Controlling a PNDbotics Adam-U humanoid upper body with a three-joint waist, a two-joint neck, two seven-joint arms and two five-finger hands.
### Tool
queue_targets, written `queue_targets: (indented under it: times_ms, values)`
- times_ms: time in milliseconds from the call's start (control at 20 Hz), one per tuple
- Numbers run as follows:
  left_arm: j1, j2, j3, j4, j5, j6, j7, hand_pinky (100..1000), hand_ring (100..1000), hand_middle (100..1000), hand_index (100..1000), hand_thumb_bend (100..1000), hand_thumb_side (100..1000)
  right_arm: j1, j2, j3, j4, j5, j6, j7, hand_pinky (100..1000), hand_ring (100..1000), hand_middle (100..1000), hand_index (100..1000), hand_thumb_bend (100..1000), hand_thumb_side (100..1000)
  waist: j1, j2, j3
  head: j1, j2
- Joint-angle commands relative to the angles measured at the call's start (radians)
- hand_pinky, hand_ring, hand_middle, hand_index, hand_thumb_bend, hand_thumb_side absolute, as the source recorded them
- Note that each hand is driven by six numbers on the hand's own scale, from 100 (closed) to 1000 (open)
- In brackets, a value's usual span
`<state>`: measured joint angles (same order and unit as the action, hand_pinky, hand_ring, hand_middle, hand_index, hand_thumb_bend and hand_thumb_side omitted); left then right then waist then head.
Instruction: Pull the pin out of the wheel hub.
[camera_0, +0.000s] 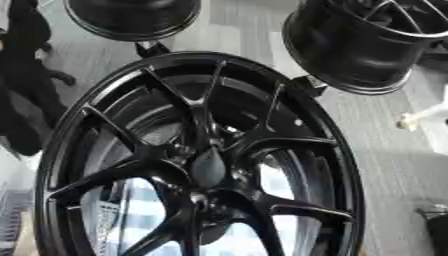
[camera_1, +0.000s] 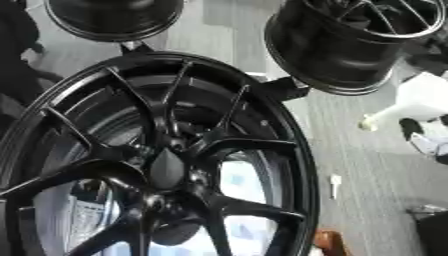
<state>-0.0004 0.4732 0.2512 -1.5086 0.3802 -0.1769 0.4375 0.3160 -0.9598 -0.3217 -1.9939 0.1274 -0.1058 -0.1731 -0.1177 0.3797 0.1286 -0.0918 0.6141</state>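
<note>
We are looking at a big black wheel (camera_0: 197, 160) that fills most of the view. It lies flat, face up. Thin spokes run from its rim to the hub (camera_0: 208, 167) in the middle. The hub is dark and shiny. We cannot pick out the pin on it. It may sit in the hub or in one of the small holes around it, but it is too dark to tell.

We think the job has not really started. The pin looks like it is not yet out, and nothing is touching the wheel. Next, we would need to find the pin at the hub, bring a robot hand to it, close the fingers on it, and pull it straight out.

We see a robot hand at the right edge, and it is partly open. Nothing is held.

Behind the big wheel sit two more black wheels, one at the top left (camera_0: 131, 17) and one at the top right (camera_0: 363, 42). The grey floor (camera_1: 367, 165) shows on the right, with a small white thing (camera_1: 335, 184) lying on it.
</note>
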Motion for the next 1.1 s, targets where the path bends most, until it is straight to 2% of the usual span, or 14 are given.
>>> queue_targets:
  times_ms: [50, 100, 200, 250, 300, 450, 600, 750, 800, 850, 900, 1000, 1100]
  values:
    - [0.003, 0.015, 0.016, -0.011, -0.002, -0.002, 0.008, 905, 716, 615, 802, 100, 905, 0.064, 0.116, -0.098, -0.006, 0.144, 0.034, -0.041, 873, 747, 686, 756, 303, 122, 0.007, -0.011, -0.006, 0.007, -0.005]
    - [0.003, 0.014, 0.017, -0.01, -0.002, -0.002, 0.009, 905, 716, 614, 801, 100, 906, 0.093, 0.155, -0.117, -0.006, 0.206, 0.083, -0.002, 919, 867, 811, 834, 407, 104, 0.008, -0.01, -0.009, 0.009, -0.004]
    - [0.004, 0.013, 0.018, -0.009, -0.001, -0.002, 0.011, 905, 716, 614, 801, 100, 908, 0.133, 0.215, -0.149, -0.006, 0.329, 0.21, 0.107, 965, 957, 869, 865, 414, 123, 0.01, -0.009, -0.015, 0.011, -0.001]
    - [0.004, 0.012, 0.018, -0.008, -0.001, -0.001, 0.011, 905, 716, 614, 801, 100, 910, 0.141, 0.235, -0.159, -0.006, 0.382, 0.271, 0.158, 968, 970, 873, 870, 445, 100, 0.011, -0.009, -0.017, 0.01, 0.0]
    - [0.004, 0.011, 0.017, -0.007, 0.0, 0.0, 0.011, 905, 717, 614, 801, 100, 912, 0.145, 0.252, -0.164, -0.006, 0.42, 0.317, 0.199, 966, 970, 875, 869, 421, 163, 0.012, -0.009, -0.019, 0.009, 0.001]
    - [0.004, 0.01, 0.015, -0.003, 0.001, 0.002, 0.011, 905, 717, 615, 801, 100, 912, 0.143, 0.286, -0.172, -0.006, 0.463, 0.378, 0.263, 956, 957, 866, 861, 422, 156, 0.015, -0.01, -0.025, 0.011, 0.004]
    - [0.007, 0.01, 0.016, -0.002, 0.0, 0.002, 0.011, 906, 717, 614, 801, 100, 910, 0.139, 0.302, -0.179, -0.006, 0.453, 0.381, 0.262, 939, 931, 854, 856, 408, 133, 0.018, -0.011, -0.028, 0.014, 0.009]
    - [0.008, 0.008, 0.016, 0.0, 0.0, 0.002, 0.012, 906, 718, 615, 801, 100, 913, 0.13, 0.305, -0.185, -0.006, 0.427, 0.368, 0.231, 924, 895, 826, 841, 343, 106, 0.019, -0.011, -0.03, 0.016, 0.012]
    - [0.009, 0.008, 0.016, 0.0, 0.0, 0.002, 0.012, 906, 718, 615, 801, 100, 912, 0.123, 0.304, -0.187, -0.006, 0.416, 0.361, 0.206, 897, 819, 773, 813, 226, 100, 0.02, -0.012, -0.03, 0.016, 0.013]
    - [0.009, 0.008, 0.015, 0.0, 0.0, 0.002, 0.011, 906, 718, 615, 801, 100, 912, 0.116, 0.303, -0.189, -0.006, 0.402, 0.354, 0.171, 891, 800, 760, 806, 195, 100, 0.02, -0.013, -0.031, 0.016, 0.013]
    - [0.009, 0.008, 0.015, 0.0, 0.0, 0.002, 0.011, 906, 718, 614, 801, 100, 912, 0.108, 0.302, -0.189, -0.006, 0.383, 0.345, 0.129, 861, 725, 710, 785, 100, 100, 0.021, -0.013, -0.031, 0.016, 0.014]
    - [0.009, 0.007, 0.014, 0.0, 0.0, 0.002, 0.01, 906, 718, 615, 801, 100, 912, 0.088, 0.297, -0.18, -0.006, 0.322, 0.308, 0.011, 813, 640, 660, 768, 100, 100, 0.023, -0.014, -0.032, 0.016, 0.015]
    - [0.008, 0.007, 0.012, 0.0, 0.0, 0.003, 0.008, 906, 718, 615, 801, 100, 911, 0.067, 0.291, -0.157, -0.006, 0.248, 0.233, -0.132, 788, 615, 645, 762, 100, 100, 0.025, -0.015, -0.032, 0.015, 0.015]
